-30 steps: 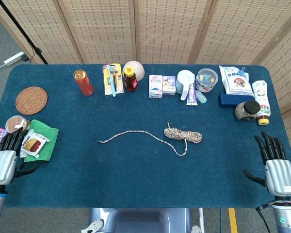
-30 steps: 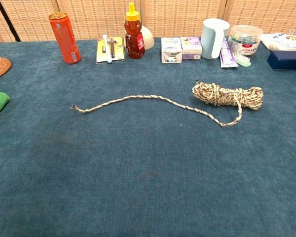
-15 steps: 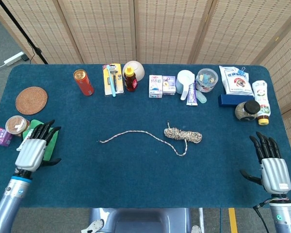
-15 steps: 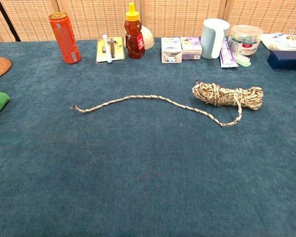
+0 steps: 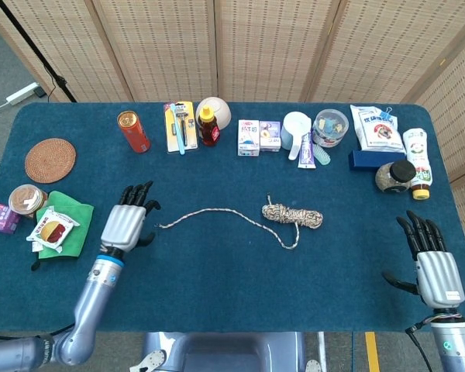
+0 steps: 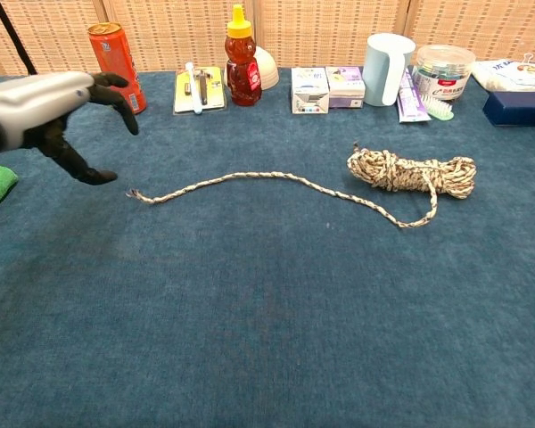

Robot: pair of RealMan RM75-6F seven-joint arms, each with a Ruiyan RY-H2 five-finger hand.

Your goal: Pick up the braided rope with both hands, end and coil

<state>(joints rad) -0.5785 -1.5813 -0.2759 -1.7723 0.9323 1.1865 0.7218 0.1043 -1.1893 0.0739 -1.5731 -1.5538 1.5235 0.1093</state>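
A braided rope lies on the blue table: its coil [image 5: 294, 215] [image 6: 411, 172] sits right of centre, and a loose tail runs left to a frayed end [image 5: 162, 225] [image 6: 135, 193]. My left hand [image 5: 127, 221] [image 6: 49, 107] hovers just left of that end, fingers apart and holding nothing. My right hand [image 5: 433, 263] is open near the front right corner, far from the coil, and does not show in the chest view.
Along the back edge stand an orange can [image 5: 132, 131], a razor pack [image 5: 179, 126], a honey bottle [image 5: 208, 126], small boxes [image 5: 258, 136], a mug [image 5: 296, 129] and a tub [image 5: 330, 127]. A green cloth with a snack [image 5: 61, 226] lies front left, a woven coaster [image 5: 50, 160] behind it.
My left hand has swept right from the green cloth to just beside the rope's free end and entered the chest view. The right hand stayed in place. The rope has not moved.
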